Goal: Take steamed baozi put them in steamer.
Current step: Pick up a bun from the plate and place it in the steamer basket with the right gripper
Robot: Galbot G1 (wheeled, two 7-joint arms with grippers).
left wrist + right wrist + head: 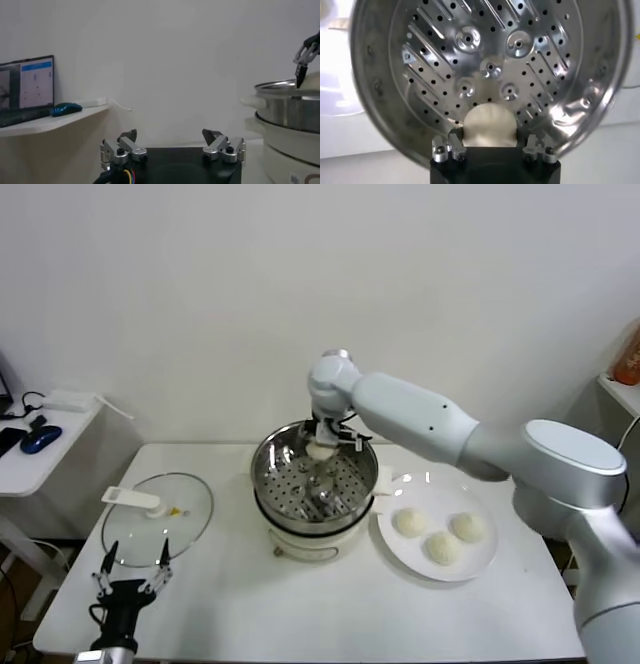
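- Right gripper (pixel 320 446) pinches one baozi (pixel 319 451) over the far side of the steamer (pixel 270 474), whose perforated floor is bare.
- Step: first placement; next, lower and release.
- Three baozi (pixel 441 536) wait on the plate (pixel 395 546), right.
- Left gripper (pixel 131 572) spread, idle near the lid (pixel 190 506).

White wall (pixel 200 304); white table (pixel 300 604); side desk (pixel 40 459) left.
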